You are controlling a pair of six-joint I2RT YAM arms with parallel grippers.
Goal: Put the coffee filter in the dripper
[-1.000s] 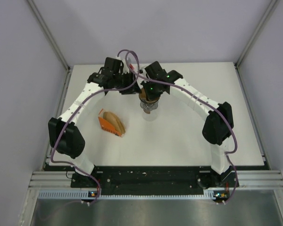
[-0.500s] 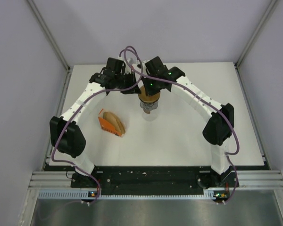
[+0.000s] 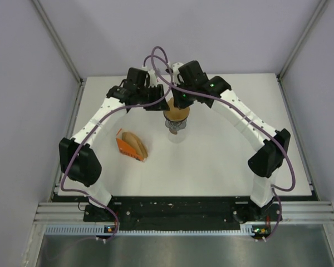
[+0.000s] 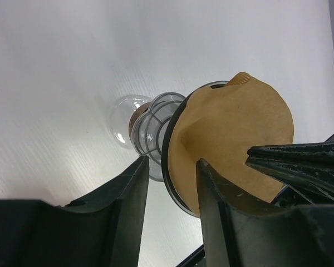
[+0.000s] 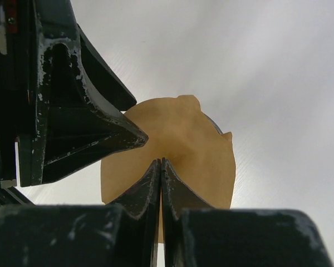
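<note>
The brown paper coffee filter sits opened in the clear dripper at the table's middle. In the left wrist view the filter fills the black-rimmed dripper. My left gripper is open and straddles the dripper's rim, one finger outside and one on the filter; it also shows in the top view. My right gripper is shut, its tips raised above the filter. From above it is over the dripper's far side.
An orange pack of spare filters lies on the white table to the left of the dripper. Grey walls enclose the table on three sides. Both arms arch over the far middle, cables looping above them.
My right arm has swung its elbow out to the right and its wrist has moved up. More of the filter now shows in the dripper. The left arm has barely moved.
</note>
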